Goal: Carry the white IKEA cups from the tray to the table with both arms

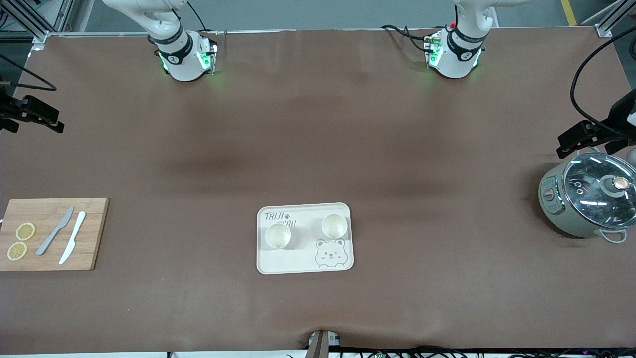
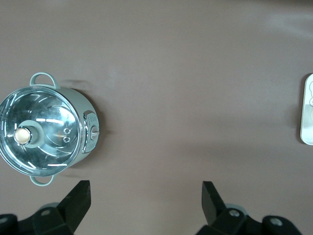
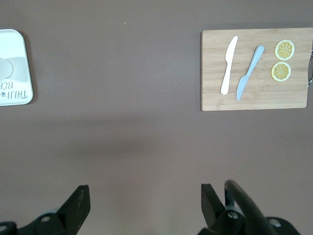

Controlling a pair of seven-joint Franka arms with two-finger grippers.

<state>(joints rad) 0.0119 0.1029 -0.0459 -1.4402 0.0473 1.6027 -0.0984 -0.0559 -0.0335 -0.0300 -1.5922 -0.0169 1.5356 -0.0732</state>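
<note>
Surface: a table under a plain brown cover, with both arm bases along the edge farthest from the front camera.
Cups: two white cups stand upright on the tray, apart from each other; one cup sits toward the right arm's end beneath the printed lettering, the other cup toward the left arm's end just above the bear drawing.
Tray: a cream tray lies in the middle of the table's width, in the half nearer the front camera.
Left gripper: the left gripper hangs over bare cover with its fingers spread wide and nothing between them; this arm waits.
Right gripper: the right gripper likewise hangs over bare cover, fingers wide apart and empty; this arm waits too.
Pot: a pale green pot with a glass lid stands at the left arm's end.
Board: a wooden cutting board at the right arm's end carries a grey knife, a white knife and two lemon slices.
</note>
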